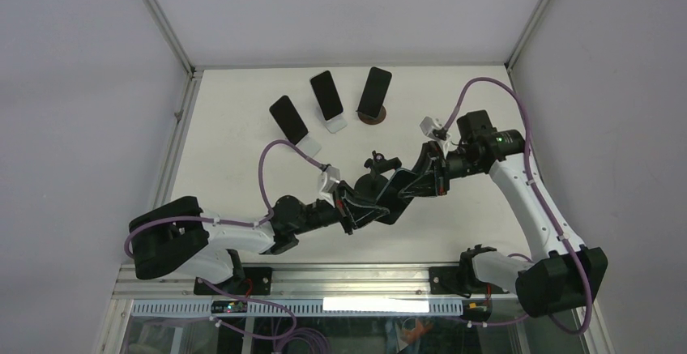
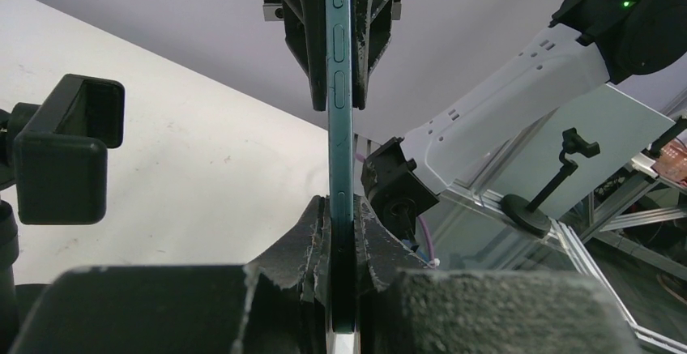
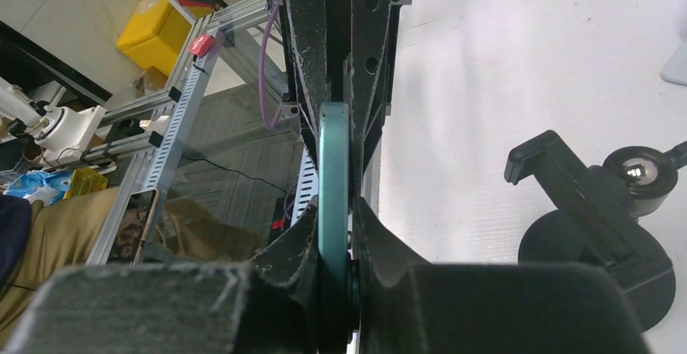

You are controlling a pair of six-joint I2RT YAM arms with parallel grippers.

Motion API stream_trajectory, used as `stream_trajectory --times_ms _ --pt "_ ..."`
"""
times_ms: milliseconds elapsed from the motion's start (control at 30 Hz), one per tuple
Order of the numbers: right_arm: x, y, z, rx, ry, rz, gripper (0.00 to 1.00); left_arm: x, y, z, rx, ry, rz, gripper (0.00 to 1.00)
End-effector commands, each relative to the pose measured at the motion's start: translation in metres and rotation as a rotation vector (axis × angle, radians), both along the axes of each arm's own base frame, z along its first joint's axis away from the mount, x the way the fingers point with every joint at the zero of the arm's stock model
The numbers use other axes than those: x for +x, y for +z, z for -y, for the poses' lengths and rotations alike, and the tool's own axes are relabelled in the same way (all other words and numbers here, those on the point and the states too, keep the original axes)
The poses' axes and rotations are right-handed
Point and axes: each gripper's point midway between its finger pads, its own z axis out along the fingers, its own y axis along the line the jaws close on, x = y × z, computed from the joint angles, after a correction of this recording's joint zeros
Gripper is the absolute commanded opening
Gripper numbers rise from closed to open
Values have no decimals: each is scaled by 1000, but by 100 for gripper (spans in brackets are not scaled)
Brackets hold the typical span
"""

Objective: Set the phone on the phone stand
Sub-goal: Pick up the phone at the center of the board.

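A teal-edged phone [image 1: 399, 195] is held edge-on above the table between both grippers. My left gripper [image 1: 357, 207] is shut on one end of the phone [image 2: 341, 87], and my right gripper [image 1: 433, 177] is shut on the other end [image 3: 333, 151]. The black phone stand [image 1: 373, 172], with a round base and an empty clamp on top, stands just behind the phone. Its clamp shows at the left of the left wrist view [image 2: 69, 147], and the stand shows at the right of the right wrist view [image 3: 595, 224].
Three other dark phones lean on stands at the back of the table: one on the left [image 1: 289, 119], one in the middle [image 1: 327, 95], one on a round brown base [image 1: 375, 91]. Metal frame rails border the table.
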Motion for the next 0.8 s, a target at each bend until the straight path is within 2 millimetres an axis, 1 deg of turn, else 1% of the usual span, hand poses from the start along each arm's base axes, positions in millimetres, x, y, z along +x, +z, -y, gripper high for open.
stream_trajectory --times_ms 0,100,133,167,200,233,267,300,333,367,400,433,533,567,733,767 --pt "-1 15 -3 19 14 16 0 3 50 -5 -164 30 86 0" --pt "2 11 -1 -24 -3 35 0 6 44 -9 -153 58 72 0" --pt "4 7 1 -53 -15 43 0 9 43 -12 -148 75 59 9" --pt "5 3 3 -81 -23 57 0 12 39 -14 -137 93 28 24" --pt "7 0 5 -110 -31 75 0 16 36 -17 -121 116 2 31" --pt "8 -5 9 -145 -41 99 0 19 33 -20 -101 134 -26 43" --pt "9 -10 14 -180 -47 123 0 18 33 -23 -73 139 -39 50" --pt "11 -15 19 -216 -58 141 0 22 37 -26 -49 165 -54 54" --pt "13 -20 24 -249 -74 156 0 25 34 -28 7 186 -74 57" --pt "15 -25 30 -276 -91 165 0 28 18 -30 116 208 -106 59" --pt "17 -30 35 -300 -112 174 0 33 19 -35 165 241 -116 60" --pt "19 -33 40 -314 -135 182 0 36 15 -40 231 271 -125 60" --pt "28 -44 51 -342 -209 183 0 47 16 -56 360 364 -155 62" --pt "30 -47 54 -344 -232 177 0 50 20 -58 384 386 -161 63" --pt "43 -61 62 -328 -302 130 0 71 23 -60 514 515 -239 66" --pt "46 -64 66 -330 -326 118 0 75 22 -60 542 539 -248 67"
